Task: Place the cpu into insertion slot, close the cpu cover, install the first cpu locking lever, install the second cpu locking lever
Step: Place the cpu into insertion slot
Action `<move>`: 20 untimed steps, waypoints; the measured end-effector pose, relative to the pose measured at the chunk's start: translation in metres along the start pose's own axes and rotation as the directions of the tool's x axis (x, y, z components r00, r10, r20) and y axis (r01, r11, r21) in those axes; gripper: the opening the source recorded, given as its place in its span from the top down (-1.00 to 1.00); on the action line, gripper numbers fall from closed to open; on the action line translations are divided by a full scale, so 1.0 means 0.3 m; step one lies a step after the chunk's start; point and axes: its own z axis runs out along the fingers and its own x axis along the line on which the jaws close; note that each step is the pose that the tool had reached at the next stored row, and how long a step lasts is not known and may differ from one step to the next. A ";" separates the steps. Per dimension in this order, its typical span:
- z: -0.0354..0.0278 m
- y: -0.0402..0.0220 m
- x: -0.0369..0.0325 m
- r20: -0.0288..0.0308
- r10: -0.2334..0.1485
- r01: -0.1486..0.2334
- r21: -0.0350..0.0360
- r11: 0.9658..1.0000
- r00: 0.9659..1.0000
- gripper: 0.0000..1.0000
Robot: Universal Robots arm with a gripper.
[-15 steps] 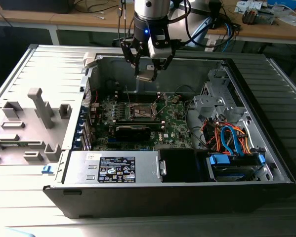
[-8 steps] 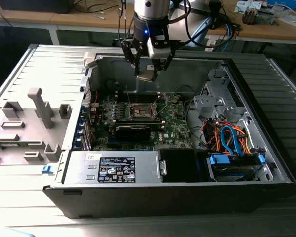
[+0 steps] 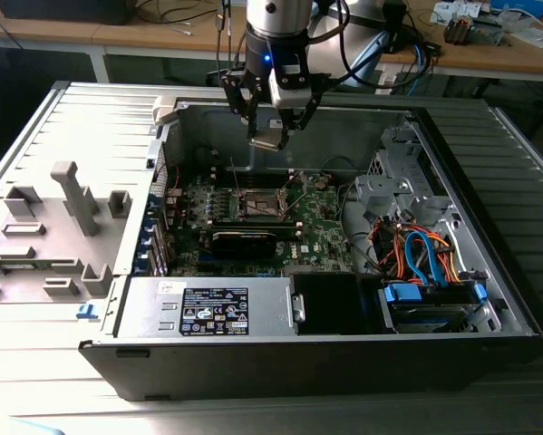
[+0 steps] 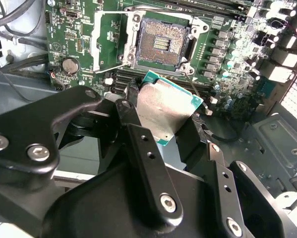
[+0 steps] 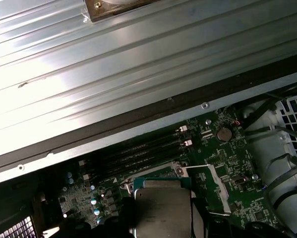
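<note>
Silver-topped with a green edge, the small flat square cpu (image 4: 165, 111) is clamped between the black fingers (image 4: 132, 111) of the gripper (image 3: 271, 132). In the exterior view it is held in the air above the green motherboard (image 3: 330, 227), inside the open black computer case (image 3: 253, 362). The square insertion slot (image 4: 160, 44) lies bare below it, contacts exposed. The thin silvery cpu cover (image 4: 104, 37) stands swung open beside the slot. By my reading the first step is underway but unfinished. Seating the chip, closing the cover and setting both locking levers, which are too thin to place surely, are all left to do.
</note>
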 end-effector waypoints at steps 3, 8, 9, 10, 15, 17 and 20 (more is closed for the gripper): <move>0.000 0.000 0.000 0.000 0.007 -0.007 0.000 1.000 1.000 -0.09; 0.001 0.000 0.000 0.001 0.020 -0.020 0.000 1.000 1.000 -0.09; 0.001 0.000 0.000 0.001 0.022 -0.022 0.000 1.000 1.000 -0.09; 0.001 0.000 0.000 0.001 0.024 -0.024 0.000 1.000 1.000 -0.09; 0.002 0.000 0.000 0.002 0.035 -0.035 -0.001 0.999 0.999 -0.09; 0.002 0.000 0.000 0.002 0.041 -0.041 -0.001 0.999 0.999 -0.09; 0.002 0.000 0.000 0.003 0.048 -0.048 -0.001 0.999 0.999 -0.09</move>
